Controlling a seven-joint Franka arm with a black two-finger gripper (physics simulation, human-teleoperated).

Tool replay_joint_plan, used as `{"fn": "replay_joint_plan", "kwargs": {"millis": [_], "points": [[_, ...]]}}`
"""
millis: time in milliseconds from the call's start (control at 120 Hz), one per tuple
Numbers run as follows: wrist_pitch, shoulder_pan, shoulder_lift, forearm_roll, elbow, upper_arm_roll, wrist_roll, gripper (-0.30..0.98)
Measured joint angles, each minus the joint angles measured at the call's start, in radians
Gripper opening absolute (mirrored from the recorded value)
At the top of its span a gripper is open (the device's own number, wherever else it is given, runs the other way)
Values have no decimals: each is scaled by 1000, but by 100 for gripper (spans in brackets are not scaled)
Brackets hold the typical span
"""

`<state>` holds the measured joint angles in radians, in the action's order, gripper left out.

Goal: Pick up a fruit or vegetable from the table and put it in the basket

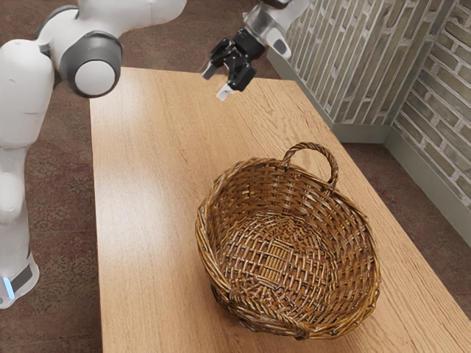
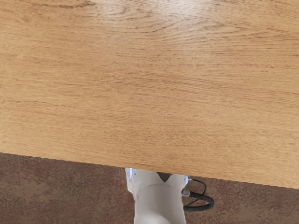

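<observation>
Exterior view: The black gripper (image 1: 217, 82) is suspended above the far part of a wooden table (image 1: 147, 243), its two fingers spread apart with a gap between the tips. A wicker basket (image 1: 206, 239) stands upright on the table, toward the near end, well apart from the gripper. Wood stretches between its rim and the table's edge on the exterior view's left; a narrower strip separates it from the opposite edge. An arched handle (image 1: 312, 147) rises from the rim, and woven strands line the floor inside. The white arm (image 1: 22, 95) is cut off at the top, above a brick wall's (image 1: 368, 59) level.

Wrist view: Wood grain runs to the table's straight edge, with carpet (image 2: 60, 191) beyond. Past that edge, the arm's base is partly cut off, a black cable (image 2: 210, 202) looping beside it.
</observation>
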<state>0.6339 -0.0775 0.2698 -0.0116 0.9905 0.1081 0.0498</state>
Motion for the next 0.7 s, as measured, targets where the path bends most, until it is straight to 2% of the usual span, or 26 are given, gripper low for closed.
{"fn": "replay_joint_plan", "kwargs": {"millis": [117, 250, 350, 475, 700], "points": [[358, -34, 30, -5, 107, 14, 41, 69], [580, -41, 33, 18, 121, 30, 70, 69], [674, -19, 30, 28, 121, -23, 79, 69], [746, 6, 32, -8, 134, -110, 77, 68], [841, 0, 34, -31, 196, -119, 78, 69]]}}
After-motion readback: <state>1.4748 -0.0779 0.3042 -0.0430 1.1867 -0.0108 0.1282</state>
